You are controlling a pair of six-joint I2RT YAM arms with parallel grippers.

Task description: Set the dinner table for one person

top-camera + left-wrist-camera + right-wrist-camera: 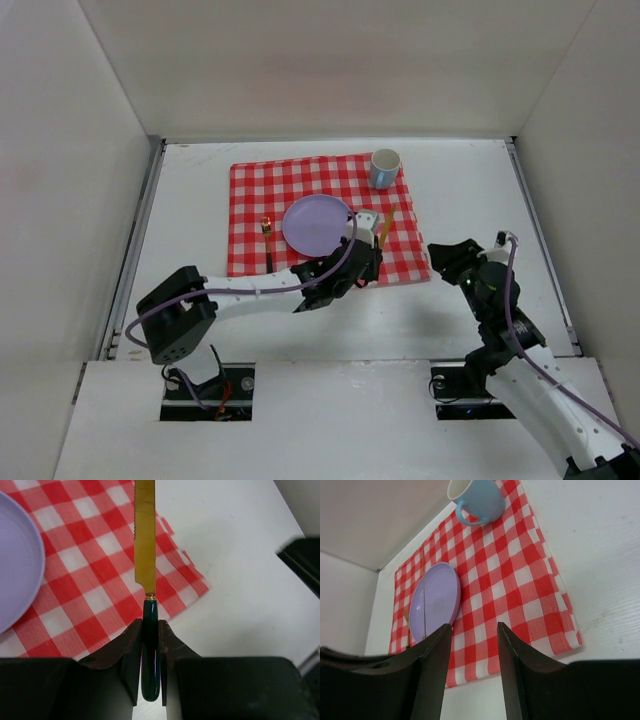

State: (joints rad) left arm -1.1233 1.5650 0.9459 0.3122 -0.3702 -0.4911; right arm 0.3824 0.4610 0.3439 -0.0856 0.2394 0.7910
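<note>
No writing, label or number is legible; the plate (436, 600) bears a faint, possibly embossed, mark.

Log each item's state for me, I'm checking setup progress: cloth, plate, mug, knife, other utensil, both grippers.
Cloth: spread flat.
Plate: empty, on cloth.
Mug: upright, cloth's far corner.
Knife: held, blade over cloth.
Other utensil: lying flat beside plate.
Left gripper: shut on knife handle.
Right gripper: open, empty.

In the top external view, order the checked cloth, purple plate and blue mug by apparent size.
1. checked cloth
2. purple plate
3. blue mug
All at similar camera distance, so the order holds.
</note>
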